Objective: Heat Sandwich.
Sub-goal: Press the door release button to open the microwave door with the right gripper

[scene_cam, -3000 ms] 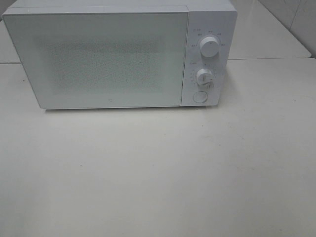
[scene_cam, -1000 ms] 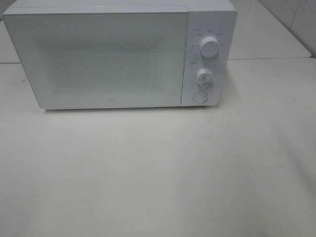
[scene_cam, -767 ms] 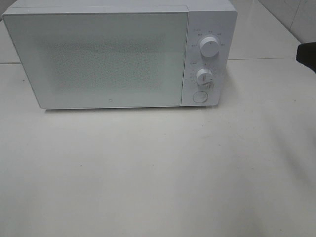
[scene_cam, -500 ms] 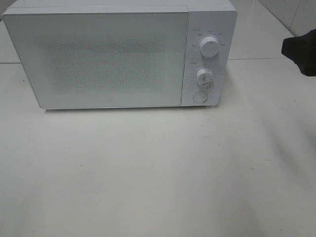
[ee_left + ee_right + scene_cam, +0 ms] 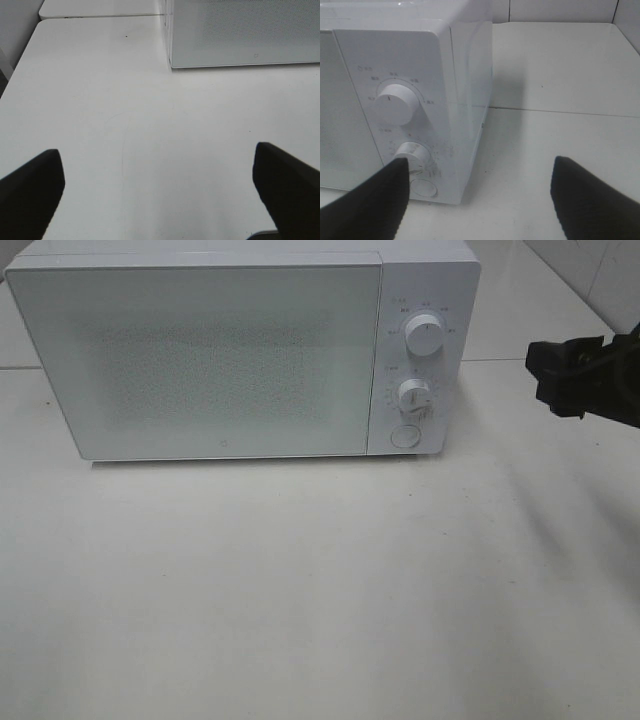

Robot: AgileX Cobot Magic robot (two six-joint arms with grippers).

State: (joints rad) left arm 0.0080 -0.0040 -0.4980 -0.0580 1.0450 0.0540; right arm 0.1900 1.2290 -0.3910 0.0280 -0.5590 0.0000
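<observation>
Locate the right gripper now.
Exterior high view: the right gripper is at the right edge, open, above the table, a little right of the microwave.

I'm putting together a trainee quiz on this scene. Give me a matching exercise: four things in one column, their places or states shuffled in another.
Things:
1. microwave door
2. upper knob
3. round button
4. right pincer

Places or states:
A. open, beside the microwave
B. shut
C. bottom of the control panel
D. top of the control panel

Pairs: 1-B, 2-D, 3-C, 4-A
</observation>
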